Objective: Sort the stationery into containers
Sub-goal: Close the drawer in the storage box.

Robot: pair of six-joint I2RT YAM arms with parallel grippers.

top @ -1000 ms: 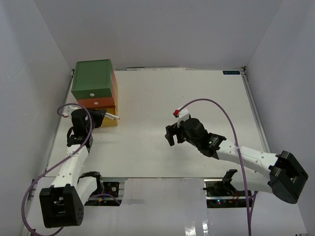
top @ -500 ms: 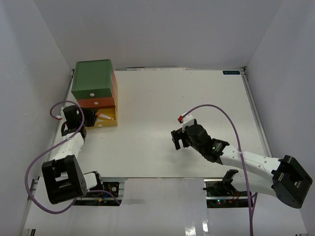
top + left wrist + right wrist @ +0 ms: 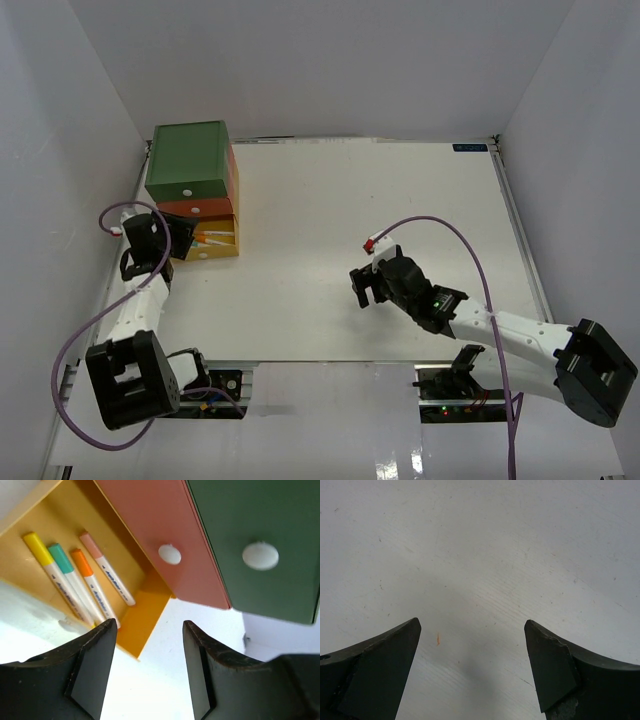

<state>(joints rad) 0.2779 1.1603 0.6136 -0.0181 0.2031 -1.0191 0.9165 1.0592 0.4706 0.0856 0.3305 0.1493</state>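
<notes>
The containers are three stacked drawers at the table's left: green (image 3: 187,160) on top, orange-red (image 3: 196,208) in the middle, yellow (image 3: 228,249) at the bottom and pulled out. Several pens lie side by side in the yellow drawer (image 3: 142,612), with yellow (image 3: 39,549), teal (image 3: 61,558), orange (image 3: 80,563) and pink (image 3: 92,543) caps. My left gripper (image 3: 178,238) hovers just in front of that drawer, open (image 3: 150,626) and holding nothing. My right gripper (image 3: 362,288) is open (image 3: 472,625) over bare table at the middle, also with nothing in it.
White round knobs sit on the orange-red drawer (image 3: 170,554) and the green drawer (image 3: 260,555), both shut. White walls enclose the table on the left, back and right. A purple cable (image 3: 440,232) loops above the right arm. A tiny orange mark (image 3: 438,639) is on the tabletop.
My left gripper opened and let a pen go into the yellow drawer, then drew back to the left. The right arm shifted slightly toward the near edge.
</notes>
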